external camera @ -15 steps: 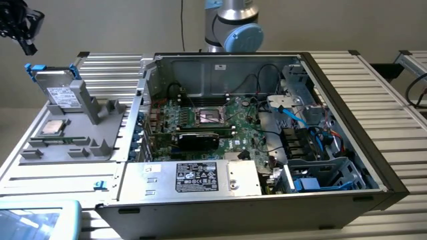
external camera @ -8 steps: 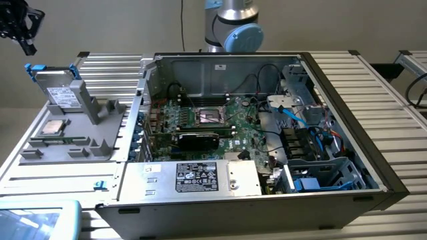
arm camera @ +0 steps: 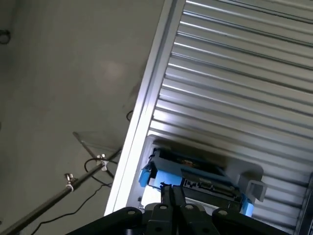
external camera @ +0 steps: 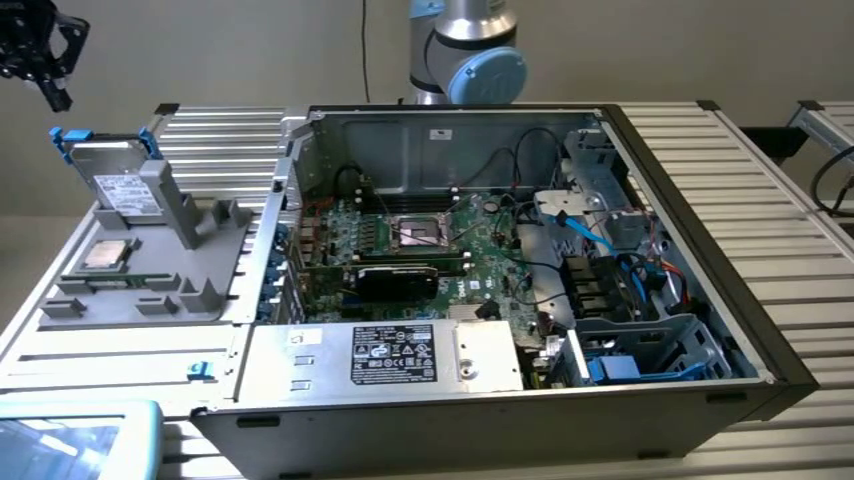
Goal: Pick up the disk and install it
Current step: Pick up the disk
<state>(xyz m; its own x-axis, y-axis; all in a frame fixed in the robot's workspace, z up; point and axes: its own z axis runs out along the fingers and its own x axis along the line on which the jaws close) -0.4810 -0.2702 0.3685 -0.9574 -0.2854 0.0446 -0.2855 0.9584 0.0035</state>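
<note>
The disk (external camera: 115, 178), silver-grey with a white label and a bright blue frame, stands tilted in a grey holder (external camera: 174, 215) at the exterior view's left, on the slatted table. My black gripper (external camera: 54, 92) hangs above and to the left of it, clear of it. In the wrist view the gripper (arm camera: 171, 190) is shut, its fingers pressed together with nothing between them. The disk (arm camera: 188, 172) lies beyond the fingertips, its blue frame showing on both sides.
An open computer case (external camera: 694, 215) fills the table's middle, with a motherboard (external camera: 414, 245), a silver box with a black label (external camera: 400, 355) and a drive cage (external camera: 654, 345). A small square CPU chip (external camera: 107, 255) lies on the grey holder. The table edge (arm camera: 139, 122) runs beside the disk.
</note>
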